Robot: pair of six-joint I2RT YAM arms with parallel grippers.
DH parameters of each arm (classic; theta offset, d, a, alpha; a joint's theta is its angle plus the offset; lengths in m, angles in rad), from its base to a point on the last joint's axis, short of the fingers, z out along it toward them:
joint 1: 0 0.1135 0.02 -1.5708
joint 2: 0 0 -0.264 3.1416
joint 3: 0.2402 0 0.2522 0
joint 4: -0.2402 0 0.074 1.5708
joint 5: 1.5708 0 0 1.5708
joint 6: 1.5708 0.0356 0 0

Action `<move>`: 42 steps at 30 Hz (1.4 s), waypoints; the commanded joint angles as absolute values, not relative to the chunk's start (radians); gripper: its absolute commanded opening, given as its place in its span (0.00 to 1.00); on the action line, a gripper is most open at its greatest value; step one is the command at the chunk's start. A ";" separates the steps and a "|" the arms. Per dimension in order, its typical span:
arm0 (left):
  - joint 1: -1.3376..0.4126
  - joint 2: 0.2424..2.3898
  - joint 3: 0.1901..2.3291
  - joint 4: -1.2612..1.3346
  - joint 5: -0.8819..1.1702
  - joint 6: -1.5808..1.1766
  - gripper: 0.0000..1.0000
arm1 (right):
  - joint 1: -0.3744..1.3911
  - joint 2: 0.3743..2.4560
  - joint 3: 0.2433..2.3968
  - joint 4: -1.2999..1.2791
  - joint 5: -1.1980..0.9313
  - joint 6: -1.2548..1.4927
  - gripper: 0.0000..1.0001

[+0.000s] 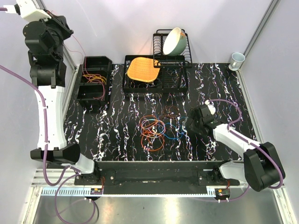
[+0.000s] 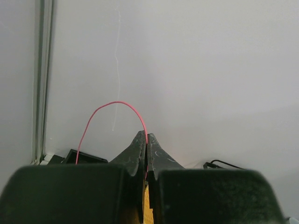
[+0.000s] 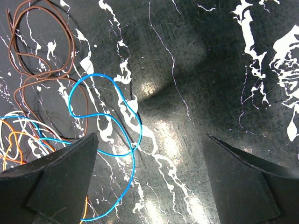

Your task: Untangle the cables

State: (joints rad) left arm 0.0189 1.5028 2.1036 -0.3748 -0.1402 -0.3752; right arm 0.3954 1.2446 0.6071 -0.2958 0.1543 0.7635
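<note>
Qty: 2 hands, 1 loose heap of cables (image 1: pixel 156 128), 1 black bin (image 1: pixel 103 63), 1 dish rack (image 1: pixel 183 60), 1 bowl (image 1: pixel 175 41), 1 cup (image 1: pixel 237 59). The heap lies approx. mid-surface (image 1: pixel 117 121) as overlapping orange, red and blue loops. Its long axis runs left-right in the top view; no. of strands cannot be told. More orange/yellow strands lie in the bin at far left. The left hand (image 2: pixel 146 137) is raised high at far left with fingers pressed together, clamped on 1 red cable (image 2: pixel 117 103). This cable arcs up from the tips, then drops toward the bin. The right hand (image 3: pixel 150 140) hangs low just right of the heap, fingers wide apart, nothing between them. Right wrist view: 1 blue cable (image 3: pixel 93 116) in a figure-eight, long axis near-far, and 1 brown cable (image 3: pixel 42 46) beside it, looped.
</note>
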 commanded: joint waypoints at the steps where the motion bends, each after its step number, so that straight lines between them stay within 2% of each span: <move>1: 0.049 1.535 2.128 -0.298 -0.124 -0.387 0.00 | 0.394 1.227 0.607 -0.265 0.146 0.752 0.97; 18: 0.098 1.583 2.164 -0.296 -0.086 -0.390 0.00 | 0.394 1.243 0.612 -0.261 0.135 0.746 0.96; 30: 0.133 1.467 1.919 -0.222 -0.110 -0.394 0.00 | 0.394 1.239 0.611 -0.256 0.129 0.738 0.96; 31: 0.135 1.466 1.907 -0.224 -0.107 -0.394 0.00 | 0.394 1.233 0.606 -0.258 0.130 0.741 0.94; 32: 0.138 1.468 1.899 -0.227 -0.106 -0.394 0.00 | 0.394 1.212 0.600 -0.256 0.133 0.745 0.87; 34: 0.146 1.466 1.876 -0.232 -0.098 -0.403 0.00 | 0.394 1.168 0.562 -0.249 0.147 0.765 0.84; 39: 0.153 1.433 1.764 -0.199 -0.080 -0.419 0.00 | 0.394 0.993 0.471 -0.202 0.169 0.790 0.89; 41: 0.153 1.424 1.735 -0.195 -0.069 -0.429 0.00 | 0.394 0.983 0.468 -0.198 0.169 0.788 0.94; 42: 0.152 1.420 1.706 -0.190 -0.063 -0.434 0.00 | 0.394 0.988 0.472 -0.198 0.164 0.785 0.99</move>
State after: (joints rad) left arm 0.1471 1.4673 1.7607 -0.2676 -0.0990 -0.4107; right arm 0.3954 0.9981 0.4725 -0.2543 0.1406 0.7750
